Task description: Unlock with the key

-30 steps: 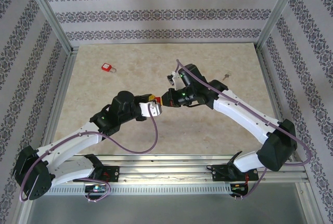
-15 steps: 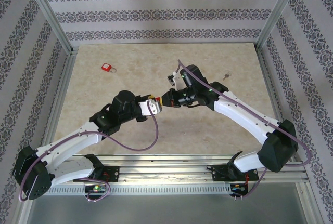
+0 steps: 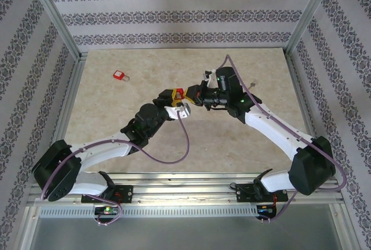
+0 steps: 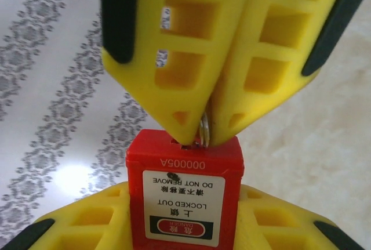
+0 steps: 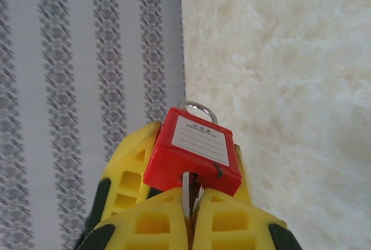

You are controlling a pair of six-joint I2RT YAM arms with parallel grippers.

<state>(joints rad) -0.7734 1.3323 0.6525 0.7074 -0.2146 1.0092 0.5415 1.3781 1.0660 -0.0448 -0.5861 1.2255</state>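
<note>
The left claw [image 3: 172, 95] is closed on the red padlock [image 4: 184, 195], above the desk [image 3: 116, 116]. The right claw [image 3: 195, 97] pinches the key [image 5: 186, 195], which sits in the padlock.

A pale marbled bench [image 3: 98, 99] sits inside white walls [image 3: 174, 6] banded with grey floral stripes; aluminium posts [image 3: 56, 18] stand at the back corners under even light.

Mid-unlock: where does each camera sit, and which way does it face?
Top external: above, behind the bases, looking down on the table; left arm and right arm show.
Left wrist: looks along left fingers at the padlock they hold.
Right wrist: looks along right fingers, shut on the key, at that padlock.
Shared: the padlock, all three views.
</note>
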